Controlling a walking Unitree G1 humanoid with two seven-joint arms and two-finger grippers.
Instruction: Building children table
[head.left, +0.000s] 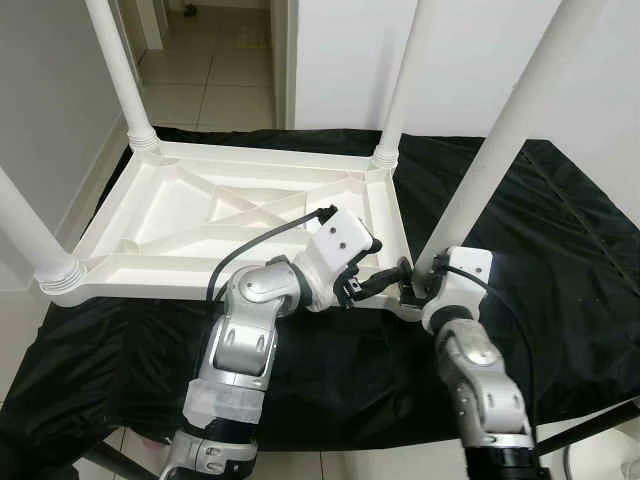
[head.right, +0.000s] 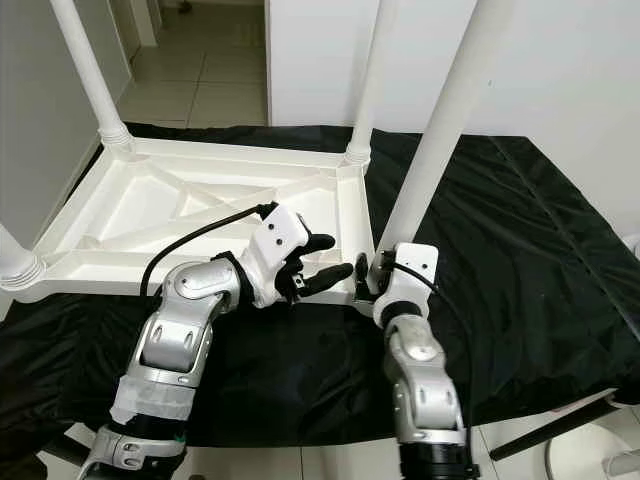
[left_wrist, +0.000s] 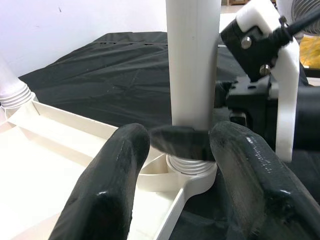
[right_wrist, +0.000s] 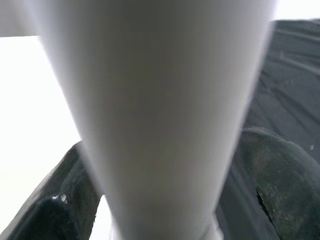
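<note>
A white plastic children's table (head.left: 200, 215) lies upside down on a black cloth, its legs pointing up. My right gripper (head.left: 418, 280) is open around the near right leg (head.left: 510, 130) just above its ribbed socket. In the right wrist view the leg (right_wrist: 160, 100) runs between both black fingers (right_wrist: 275, 185). My left gripper (head.left: 385, 262) hovers open beside that same socket, over the table's near right corner. In the left wrist view its fingers (left_wrist: 115, 180) stand apart in front of the leg (left_wrist: 192, 60).
Three other legs stand upright: far left (head.left: 120, 70), far right (head.left: 405, 80), near left (head.left: 25, 225). The black cloth (head.left: 560, 250) covers the work surface and drops off at the front edge. Tiled floor and a doorway (head.left: 210, 60) lie behind.
</note>
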